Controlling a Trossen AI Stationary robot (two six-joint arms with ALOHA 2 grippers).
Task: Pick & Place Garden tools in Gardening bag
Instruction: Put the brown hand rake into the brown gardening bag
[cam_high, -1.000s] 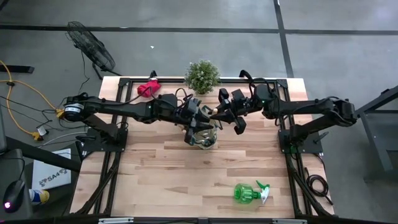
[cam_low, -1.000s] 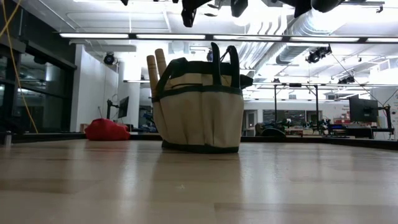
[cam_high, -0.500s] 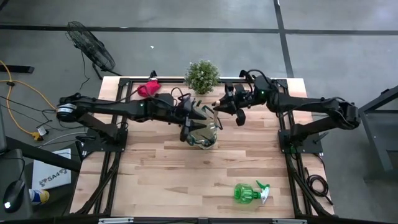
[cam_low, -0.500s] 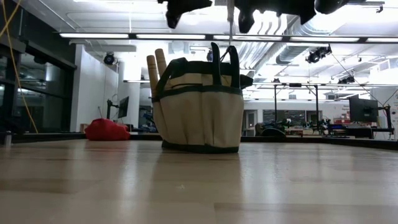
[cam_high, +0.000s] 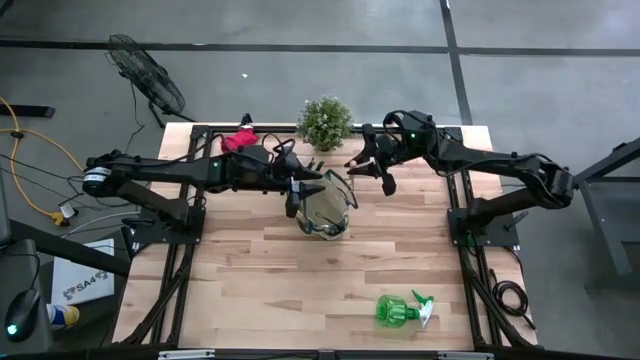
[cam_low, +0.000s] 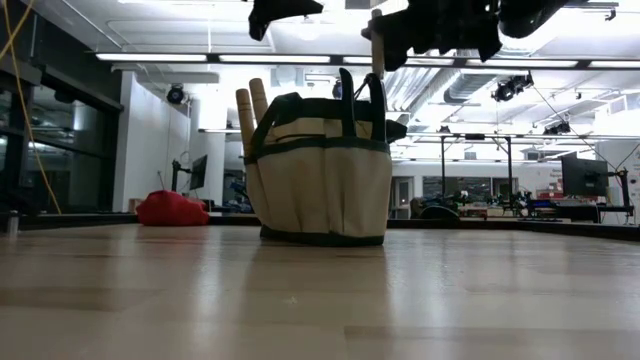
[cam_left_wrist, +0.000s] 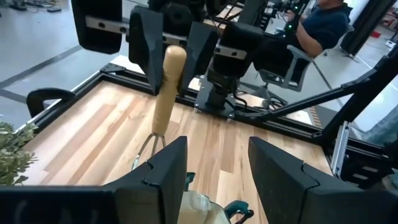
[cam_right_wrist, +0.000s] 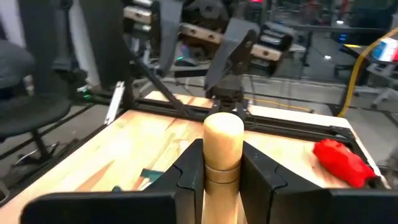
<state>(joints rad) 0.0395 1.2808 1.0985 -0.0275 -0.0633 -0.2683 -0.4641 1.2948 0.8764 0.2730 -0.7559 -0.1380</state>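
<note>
The tan gardening bag (cam_high: 326, 207) with green trim stands mid-table; two wooden handles (cam_low: 251, 108) stick out of it. My right gripper (cam_high: 362, 165) is shut on a wooden-handled hand fork (cam_left_wrist: 166, 87) just above the bag's far right side. My left gripper (cam_left_wrist: 214, 165) is open and empty beside the bag's left rim (cam_high: 298, 190). The red glove bundle (cam_high: 238, 141) lies at the far left. The green spray bottle (cam_high: 400, 310) lies on its side near the front right. My right gripper pinches the fork's wooden handle (cam_right_wrist: 222, 167) between its two fingers (cam_left_wrist: 200, 45), just below the rounded free end. The fingers come about level from the table's right, across the handle. The fork hangs nearly upright, its metal tines (cam_left_wrist: 148, 148) down, clear of the bag.
A small bushy potted plant (cam_high: 326, 122) stands at the far edge just behind the bag. A person sits beyond the table's right side (cam_left_wrist: 320, 25). Bare wood lies across the table's near half (cam_high: 270, 290).
My right gripper has carried the fork a little toward the far edge and away from the bag's middle. My left gripper has drawn back toward the table's left edge, off the bag's top. The bag has stayed put.
</note>
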